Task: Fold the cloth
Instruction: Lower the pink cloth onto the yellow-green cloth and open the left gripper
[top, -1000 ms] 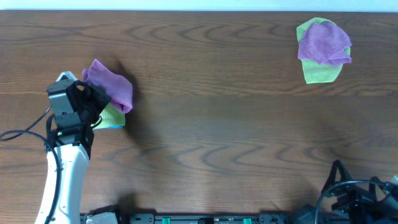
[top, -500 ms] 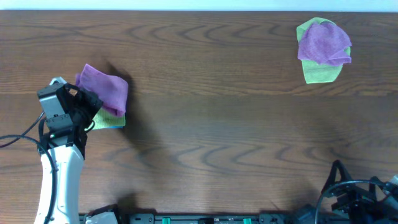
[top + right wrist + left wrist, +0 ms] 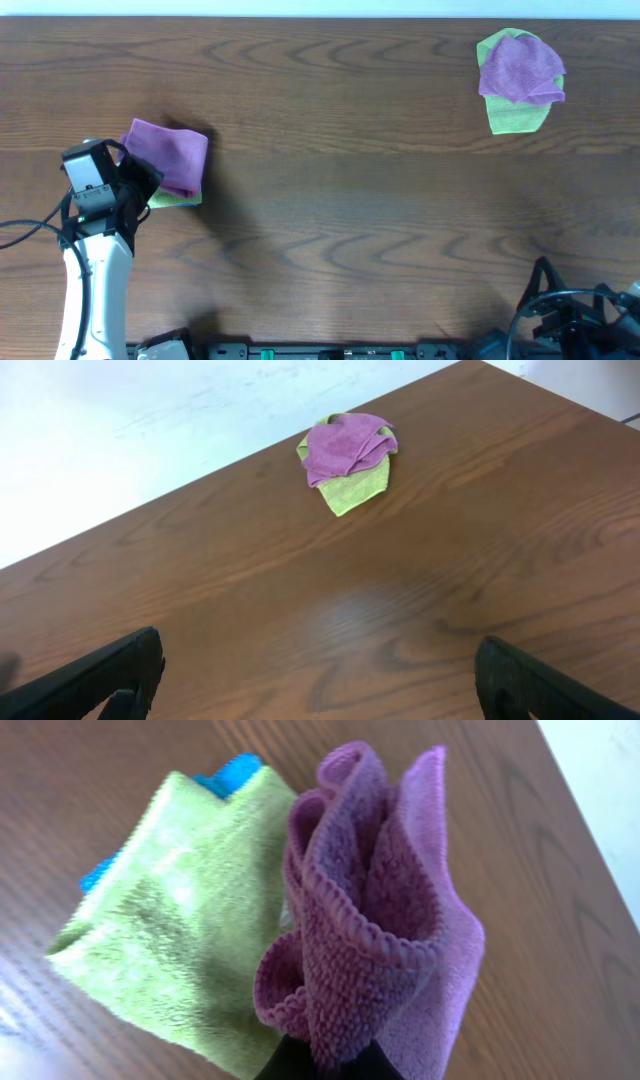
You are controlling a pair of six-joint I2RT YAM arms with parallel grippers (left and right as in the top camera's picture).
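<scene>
One arm near: left jaws clamped on the cloth (image 3: pixel 380 920), bunched just ahead over a lime-green cloth (image 3: pixel 170 920); right jaws spread wide, empty, well apart.

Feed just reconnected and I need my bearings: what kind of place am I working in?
Probably a robotics lab bench, not a home: a wood-grain table against a plain white wall, cabled robot hardware along the near edge, and only small purple, green and blue cloths laid out.

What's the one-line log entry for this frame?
left gripper: shut on purple cloth | purple cloth: bunched, over green cloth | right gripper: open, empty
</scene>
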